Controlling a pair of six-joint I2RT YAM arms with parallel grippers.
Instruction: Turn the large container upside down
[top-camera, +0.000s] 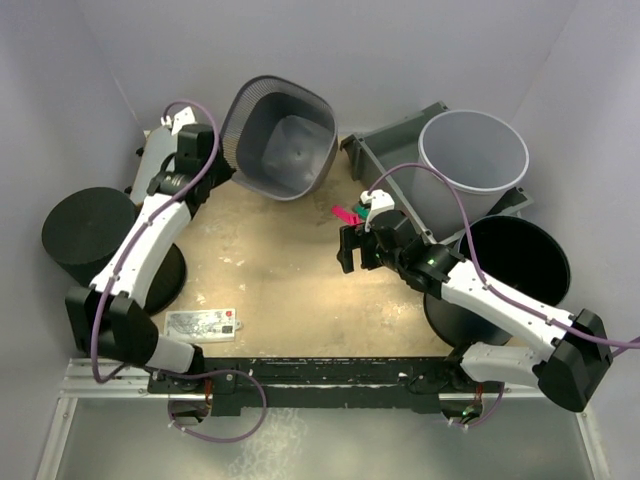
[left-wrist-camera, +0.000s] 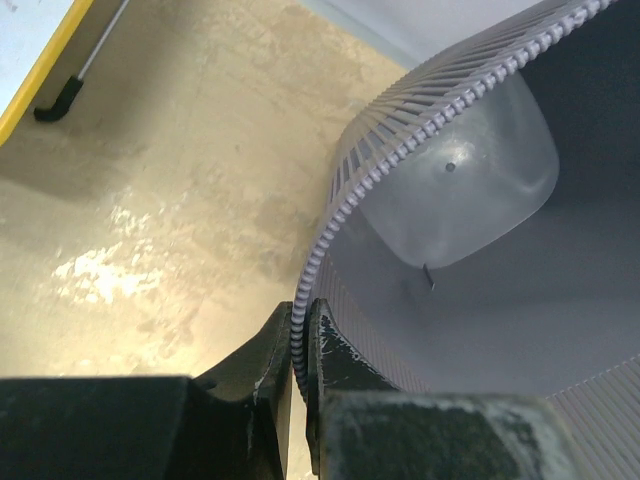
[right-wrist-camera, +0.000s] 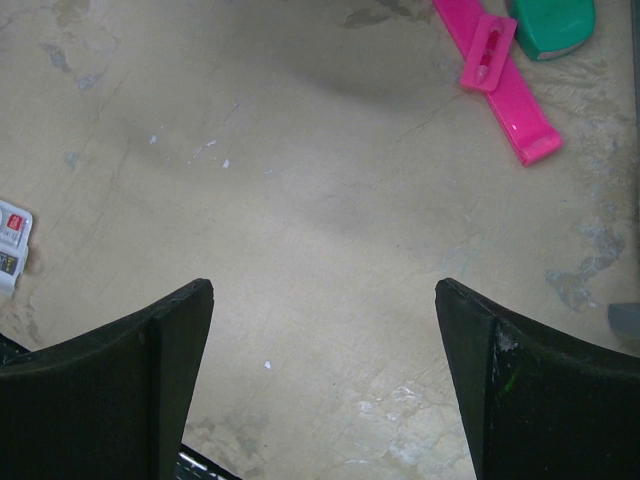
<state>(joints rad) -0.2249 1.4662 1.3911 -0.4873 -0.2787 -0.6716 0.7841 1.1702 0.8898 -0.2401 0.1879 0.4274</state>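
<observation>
At far left centre of the worktop (top-camera: 280, 290), the left gripper (left-wrist-camera: 298, 325) is seen with its jaws pressed onto the left rim of the ribbed grey container (left-wrist-camera: 480, 330), one finger outside the wall and one inside. The container is placed at the far side, its mouth facing up and tipped a little toward the near edge. Whether its base is off the worktop cannot be told.

Step judged: the grasp is made, the flip is not yet done. The next move is judged to call for the container to be tipped onto its side on the worktop without the thin rim slipping from the pinch before it is let go. Room for the swing is needed, as a black bin (top-camera: 90, 230) is sat to the near left.

Toward centre right, the right gripper (right-wrist-camera: 325, 290) is held above bare worktop with jaws spread wide and nothing between them. A pink strip (right-wrist-camera: 505, 85) is laid just beyond it. A pale grey bin (top-camera: 475, 150) is stood at far right.
</observation>
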